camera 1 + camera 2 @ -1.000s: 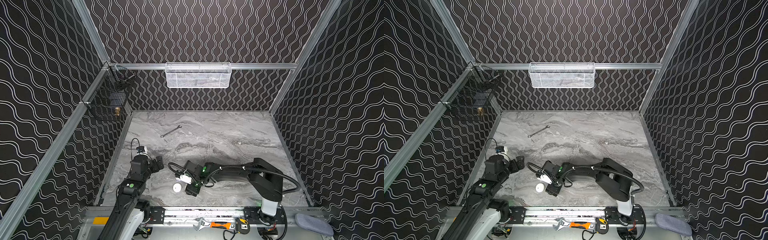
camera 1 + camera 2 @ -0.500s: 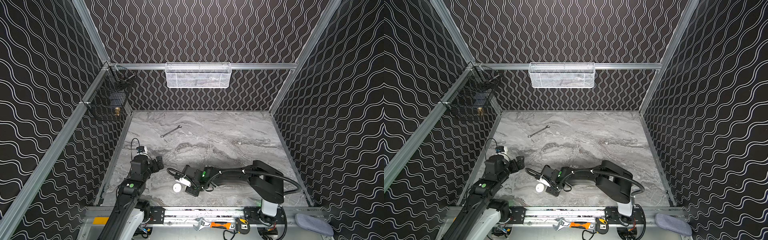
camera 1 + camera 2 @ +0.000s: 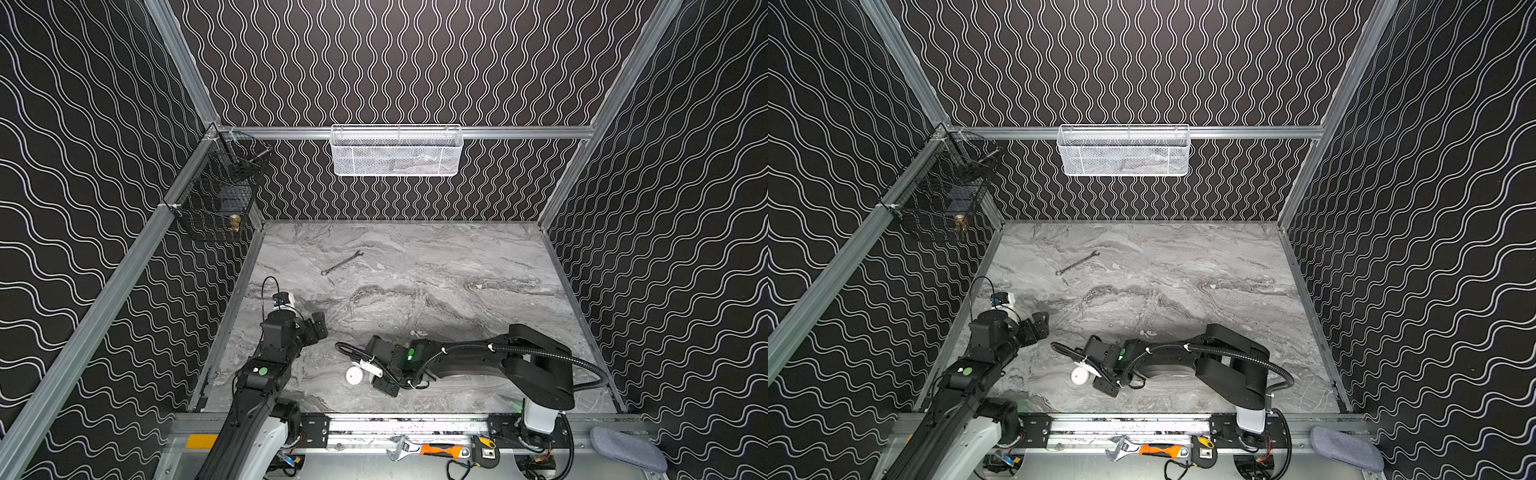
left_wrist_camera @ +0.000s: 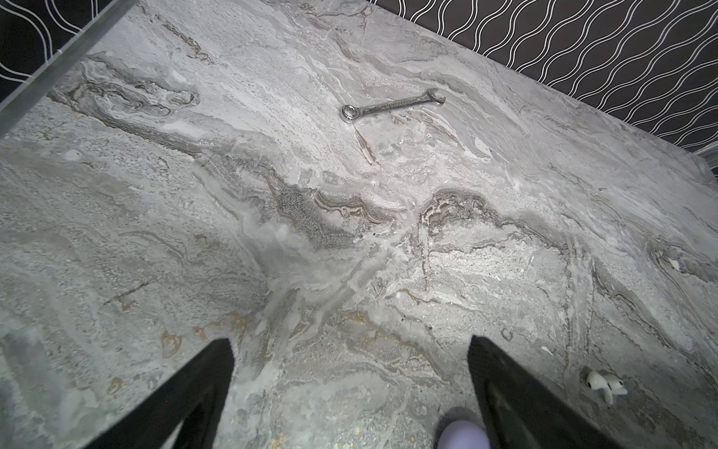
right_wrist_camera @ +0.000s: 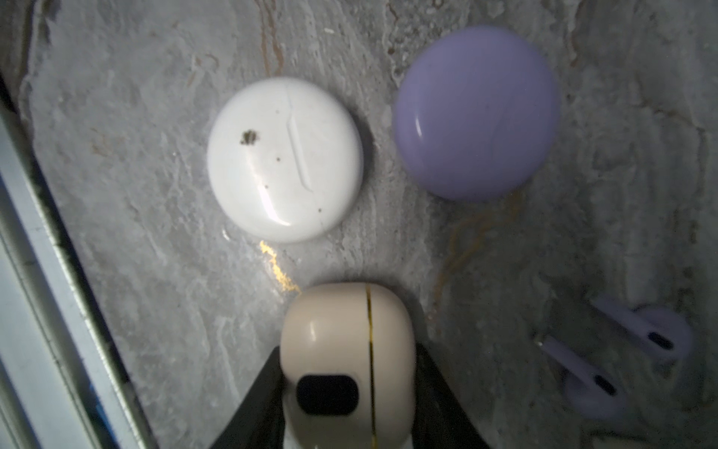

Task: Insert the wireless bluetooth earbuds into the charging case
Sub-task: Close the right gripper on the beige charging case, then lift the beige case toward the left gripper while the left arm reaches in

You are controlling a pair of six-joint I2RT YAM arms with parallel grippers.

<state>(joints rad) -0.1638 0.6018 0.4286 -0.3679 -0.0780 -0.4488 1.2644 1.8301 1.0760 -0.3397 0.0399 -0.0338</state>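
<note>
Right gripper [image 5: 347,350] is clamped across the flanks of a cream, glossy, rounded plastic charging case with a gold seam [image 5: 342,322], low over the grey marble-pattern tabletop [image 3: 415,257] in the lower centre of both top views. Ahead of it lie a white round plastic case [image 5: 285,159] and a lilac round plastic case [image 5: 476,112], both lids down. Two pale lilac short-stemmed earbuds [image 5: 590,383] lie side by side near the lilac case. Two white earbuds [image 3: 417,333] rest just above the right forearm in a top view. Left gripper [image 4: 349,340] hangs with its jaws wide apart and empty, at lower left. Assessment: the earbuds are very light, rigid and slick, liable to squirt from a pinch. They are best taken across the stem with light pressure. No case appears open to receive them. Against the earlier frame, the right arm has shifted slightly sideways and its jaws have drawn in. The left arm is unchanged.
</note>
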